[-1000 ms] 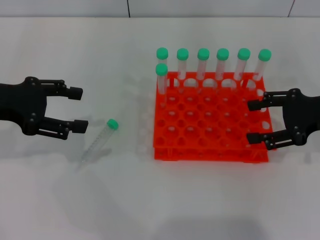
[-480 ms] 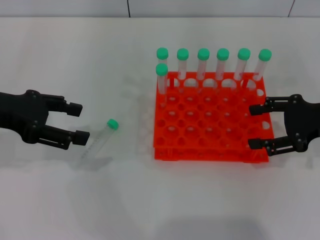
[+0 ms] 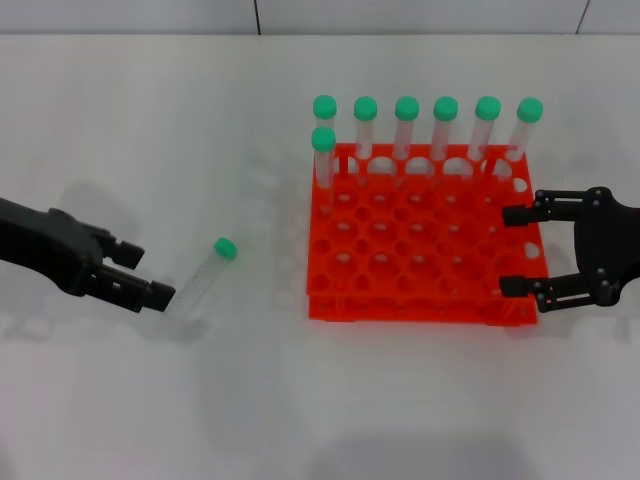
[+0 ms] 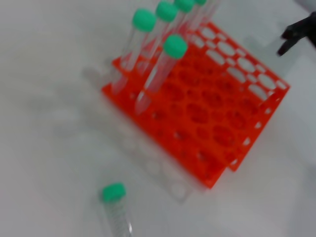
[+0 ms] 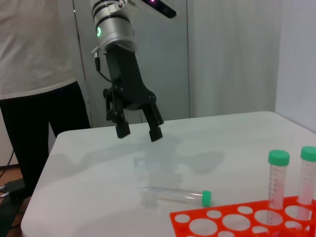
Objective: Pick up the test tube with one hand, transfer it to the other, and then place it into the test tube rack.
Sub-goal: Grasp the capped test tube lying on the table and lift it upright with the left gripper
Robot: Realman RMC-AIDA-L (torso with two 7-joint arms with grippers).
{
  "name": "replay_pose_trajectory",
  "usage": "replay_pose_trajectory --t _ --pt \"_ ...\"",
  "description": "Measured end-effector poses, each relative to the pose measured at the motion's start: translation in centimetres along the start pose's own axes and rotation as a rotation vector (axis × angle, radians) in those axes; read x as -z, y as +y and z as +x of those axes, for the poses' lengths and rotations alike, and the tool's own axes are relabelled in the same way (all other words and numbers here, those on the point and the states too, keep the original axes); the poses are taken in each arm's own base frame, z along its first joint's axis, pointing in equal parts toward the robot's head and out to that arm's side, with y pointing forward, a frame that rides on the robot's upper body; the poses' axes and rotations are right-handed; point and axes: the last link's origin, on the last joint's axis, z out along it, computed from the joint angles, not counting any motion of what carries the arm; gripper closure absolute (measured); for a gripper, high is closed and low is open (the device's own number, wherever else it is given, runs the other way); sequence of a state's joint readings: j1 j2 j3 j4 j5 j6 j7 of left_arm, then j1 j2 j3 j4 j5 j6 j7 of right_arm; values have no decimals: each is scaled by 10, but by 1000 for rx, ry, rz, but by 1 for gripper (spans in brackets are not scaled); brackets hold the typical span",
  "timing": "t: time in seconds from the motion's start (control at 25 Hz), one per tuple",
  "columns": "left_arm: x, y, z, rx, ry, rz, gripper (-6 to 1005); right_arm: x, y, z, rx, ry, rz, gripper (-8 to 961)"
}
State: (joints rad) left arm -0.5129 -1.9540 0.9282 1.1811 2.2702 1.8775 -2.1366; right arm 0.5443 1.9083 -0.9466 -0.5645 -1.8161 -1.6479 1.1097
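The test tube (image 3: 205, 272) lies on the white table left of the rack, with its green cap pointing toward the rack. It also shows in the left wrist view (image 4: 116, 212) and the right wrist view (image 5: 175, 195). My left gripper (image 3: 147, 275) is open and tilted down, with its fingertips just left of the tube's tapered end and not touching it. In the right wrist view it (image 5: 139, 132) hangs above the table beyond the tube. The orange-red rack (image 3: 400, 308) stands right of centre. My right gripper (image 3: 510, 250) is open and empty at the rack's right edge.
Several green-capped tubes (image 3: 405, 125) stand in the rack's back row, and one more (image 3: 323, 160) stands in the second row at the left. A person (image 5: 29, 49) stands behind the table's far side. The rack shows in both wrist views (image 4: 197, 98) (image 5: 197, 217).
My left gripper has dropped lower and tilted down toward the tube's tapered end. My right gripper has drifted slightly right. The tube has not moved.
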Motion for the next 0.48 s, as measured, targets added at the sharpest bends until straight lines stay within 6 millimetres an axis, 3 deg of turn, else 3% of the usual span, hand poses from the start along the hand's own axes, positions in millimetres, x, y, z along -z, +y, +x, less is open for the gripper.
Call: replay_pose_trajectory --t 0.48 --pt "-28 -12 10 207 -187 155 194 -3 -1 -1 17 -4 7 146"
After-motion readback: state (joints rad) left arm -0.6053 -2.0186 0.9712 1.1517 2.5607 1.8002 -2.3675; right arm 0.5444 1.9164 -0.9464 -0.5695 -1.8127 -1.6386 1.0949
